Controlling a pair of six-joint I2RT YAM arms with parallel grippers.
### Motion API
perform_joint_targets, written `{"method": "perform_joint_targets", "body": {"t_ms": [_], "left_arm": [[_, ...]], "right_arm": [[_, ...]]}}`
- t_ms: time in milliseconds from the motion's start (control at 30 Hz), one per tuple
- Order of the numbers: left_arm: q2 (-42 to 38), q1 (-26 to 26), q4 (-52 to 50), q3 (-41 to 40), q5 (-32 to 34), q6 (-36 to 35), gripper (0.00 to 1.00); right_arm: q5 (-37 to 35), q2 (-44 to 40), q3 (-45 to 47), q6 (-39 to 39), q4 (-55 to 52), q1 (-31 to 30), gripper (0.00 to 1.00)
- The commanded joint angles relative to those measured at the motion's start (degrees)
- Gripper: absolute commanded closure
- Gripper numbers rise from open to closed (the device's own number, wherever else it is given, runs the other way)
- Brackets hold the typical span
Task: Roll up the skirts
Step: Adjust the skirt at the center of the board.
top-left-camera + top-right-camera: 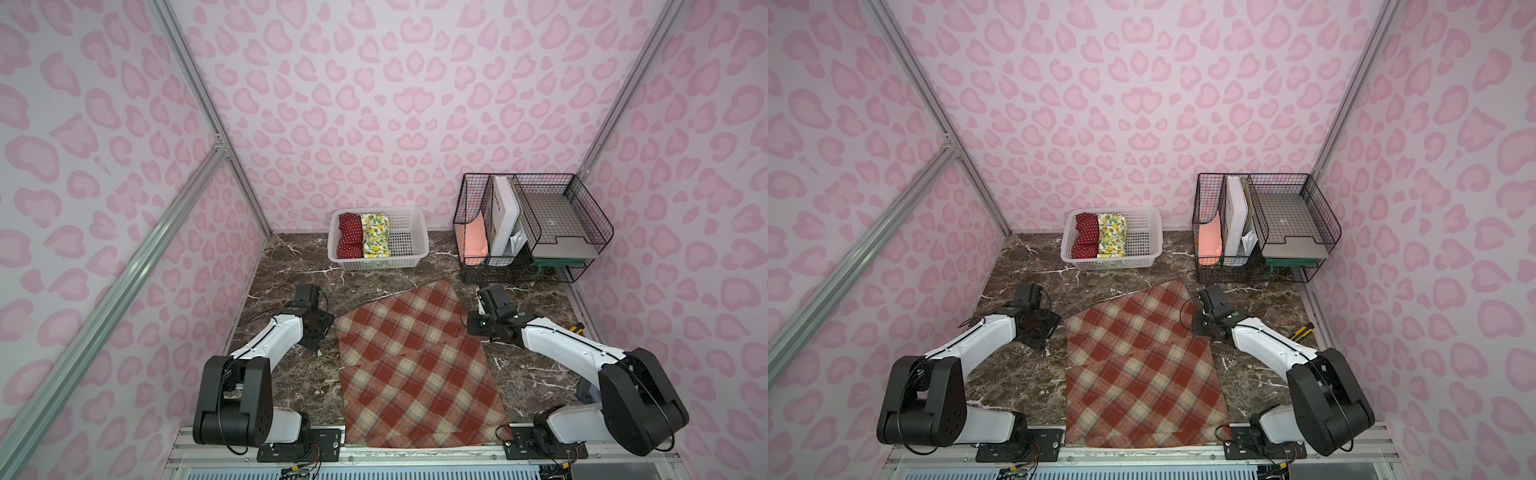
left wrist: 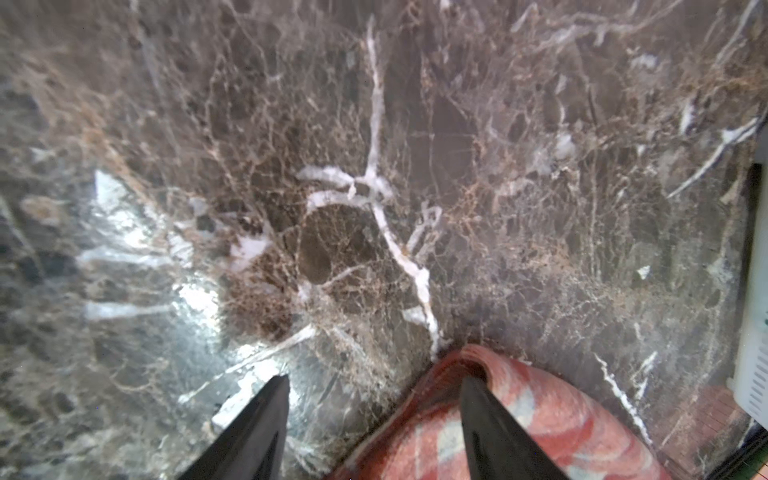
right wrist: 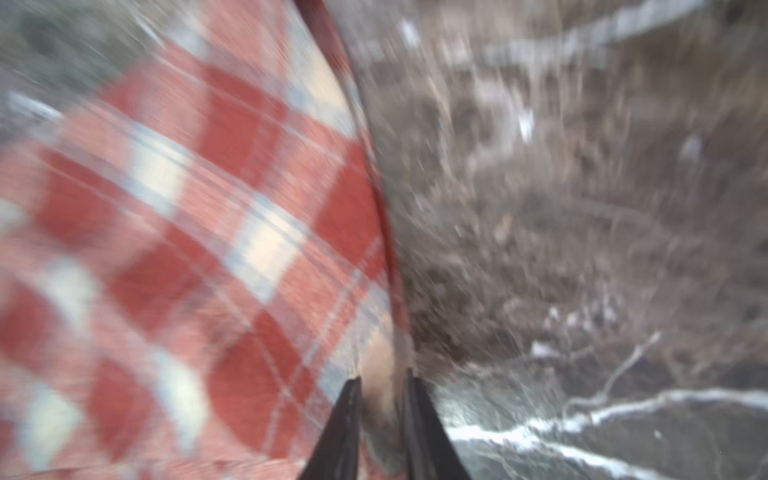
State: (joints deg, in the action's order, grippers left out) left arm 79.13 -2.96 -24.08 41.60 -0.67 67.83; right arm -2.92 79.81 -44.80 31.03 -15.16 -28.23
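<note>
The plaid skirt (image 1: 411, 365) (image 1: 1138, 365) lies spread flat on the marble table (image 1: 291, 266), and its near hem reaches the front rail. At the skirt's left far corner, my left gripper (image 1: 322, 332) (image 2: 372, 380) stands open. One of its fingers is over the plaid skirt's (image 2: 540, 415) raised corner, the other over bare marble. My right gripper (image 1: 473, 328) (image 3: 382, 376) is at the right edge of the plaid skirt (image 3: 187, 228), jaws open a narrow gap with the cloth edge showing between them. The red polka-dot skirt (image 1: 350, 235) and the lemon-print skirt (image 1: 375, 235) lie rolled in the white basket (image 1: 380, 210).
A black wire desk organizer (image 1: 532, 224) holding papers and trays stands at the back right. A small yellow-and-black tool (image 1: 575, 329) lies by the right wall. Pink patterned walls close in three sides. Both arm bases sit at the front rail, flanking the skirt.
</note>
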Motion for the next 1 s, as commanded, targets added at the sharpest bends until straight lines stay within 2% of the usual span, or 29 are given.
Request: {"method": "perform_joint_targets", "body": {"t_ms": [0,100,200,333,433,600,667,800,867,967], "left_arm": [[-3.47,-0.07,6.92,-2.79,0.19,-4.97,0.3],[-3.64,-0.37,13.0,-3.07,-3.38,-11.28,0.31],[-2.81,-0.86,15.37,-3.3,-8.41,-15.58,0.34],[-6.23,-1.39,16.18,-6.59,-8.89,-19.36,0.35],[-8.21,-3.2,13.49,-5.91,-6.29,-22.36,0.35],[-3.97,-3.69,12.33,-4.43,-5.24,-22.51,0.35],[-2.15,-3.7,10.82,-4.18,-3.51,-21.5,0.35],[-1.59,-3.68,11.49,-6.08,0.15,-20.6,0.35],[-1.07,-3.69,13.48,-6.62,0.41,-20.48,0.35],[0.61,-3.7,16.0,-6.42,-0.75,-19.84,0.4]], "right_arm": [[-1.78,3.33,-5.81,-5.37,-0.55,0.06,0.6],[0.73,12.19,-14.16,-9.12,2.29,-0.33,0.53],[-1.3,19.39,-22.08,-11.95,1.19,-0.39,0.46],[1.24,26.72,-27.16,-14.36,4.23,1.93,0.4],[3.11,29.56,-28.45,-16.39,5.87,2.16,0.38],[3.97,34.77,-32.71,-17.38,5.97,2.67,0.37],[4.31,36.93,-35.82,-16.89,4.53,3.18,0.38],[2.89,38.48,-36.11,-17.48,4.78,3.25,0.42],[2.46,39.54,-36.99,-17.72,4.18,3.45,0.47],[3.24,40.25,-37.22,-18.02,4.99,3.66,0.61]]}}
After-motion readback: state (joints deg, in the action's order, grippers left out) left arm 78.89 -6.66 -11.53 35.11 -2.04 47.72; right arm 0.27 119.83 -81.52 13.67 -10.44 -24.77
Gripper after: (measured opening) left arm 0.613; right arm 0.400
